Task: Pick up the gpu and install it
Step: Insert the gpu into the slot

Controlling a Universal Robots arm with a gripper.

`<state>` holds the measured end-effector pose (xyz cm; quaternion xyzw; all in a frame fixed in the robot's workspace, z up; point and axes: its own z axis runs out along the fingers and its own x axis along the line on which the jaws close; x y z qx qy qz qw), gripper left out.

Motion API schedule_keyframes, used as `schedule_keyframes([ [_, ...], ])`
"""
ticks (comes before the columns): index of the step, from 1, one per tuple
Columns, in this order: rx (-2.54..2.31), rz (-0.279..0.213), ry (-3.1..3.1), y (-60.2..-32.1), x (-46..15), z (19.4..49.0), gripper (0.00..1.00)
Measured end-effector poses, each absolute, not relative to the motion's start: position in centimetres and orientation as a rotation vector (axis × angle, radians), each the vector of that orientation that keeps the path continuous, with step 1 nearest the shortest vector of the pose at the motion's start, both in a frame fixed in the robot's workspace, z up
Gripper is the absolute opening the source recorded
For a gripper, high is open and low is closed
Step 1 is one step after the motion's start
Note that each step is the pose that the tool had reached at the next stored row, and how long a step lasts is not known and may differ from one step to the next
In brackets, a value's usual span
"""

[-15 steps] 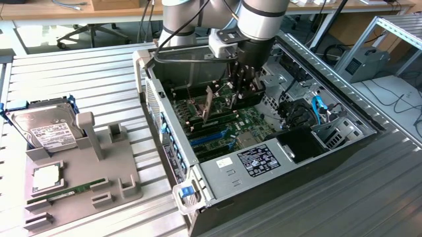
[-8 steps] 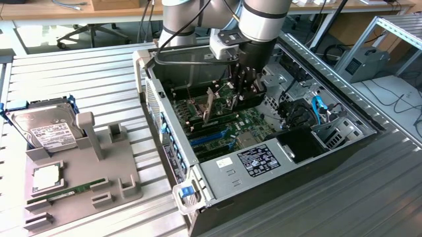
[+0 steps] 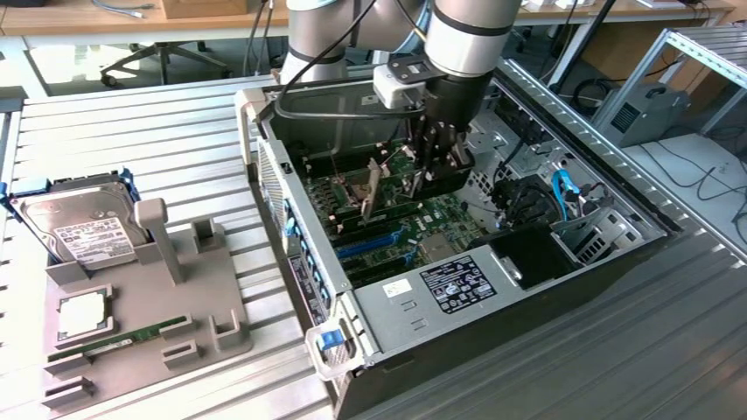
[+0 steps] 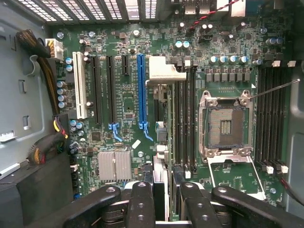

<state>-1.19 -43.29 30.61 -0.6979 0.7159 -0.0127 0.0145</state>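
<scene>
Between the dark metal fingers of the tool (image 4: 165,202) stands the gpu (image 4: 161,118), a long thin dark expansion card seen edge-on, with its silver metal bracket (image 4: 164,72) at the end far from the tool. The tool is clenched on the card and holds it upright inside the open black and silver computer case (image 3: 350,293), above the green motherboard (image 4: 123,109). The long blue slot (image 4: 141,85) lies just beside the card on one side, and the row of black memory slots (image 4: 183,118) lies just beside it on the other side. I judge that the card is being seated. To do this well, its lower edge should run parallel to the blue slot and exactly over it, the bracket should meet the rear wall of the case, and the push should go straight down without a tilt. The contact edge of the card is hidden under its own body, so I cannot tell whether it is over the slot, beside it, or touching it. The tips of the fingers are also hidden. In the exterior view the tool covers most of the card.
</scene>
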Motion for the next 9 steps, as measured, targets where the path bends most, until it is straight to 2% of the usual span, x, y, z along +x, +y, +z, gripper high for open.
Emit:
schedule_keyframes([
  [9,-2.172,-0.04,2.229,-43.72,-1.24,30.61,0.27],
])
